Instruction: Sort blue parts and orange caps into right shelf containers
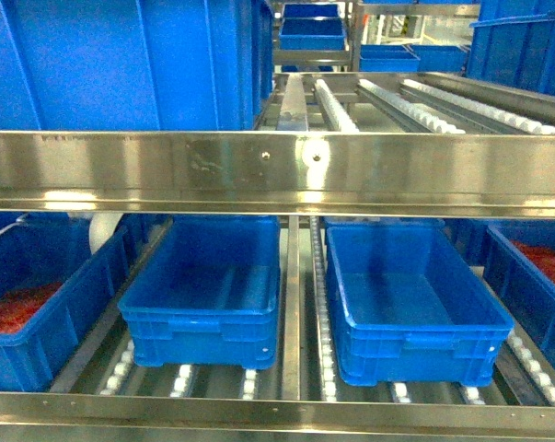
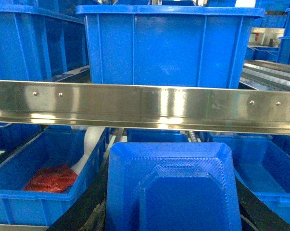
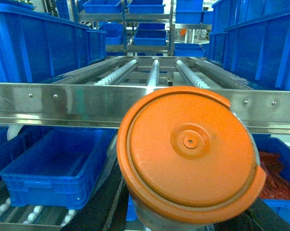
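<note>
We are carrying an orange cap [image 3: 190, 154] in the right hand, which is gripping it though its fingers are hidden behind it, and a blue part [image 2: 173, 190] in the left hand, likewise gripping. Both are facing the shelf [image 1: 277, 170]. We are judging it best to go under the front rail, centre each piece over an empty blue bin [image 1: 408, 299], then release low.

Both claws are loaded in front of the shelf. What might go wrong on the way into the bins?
1. The steel rail crosses just above the two empty bins, so either load might clip it.
2. The orange cap and blue part block the lower middle of their wrist views, hiding the drop.
3. Side bins hold red items; parts could get mixed.
</note>
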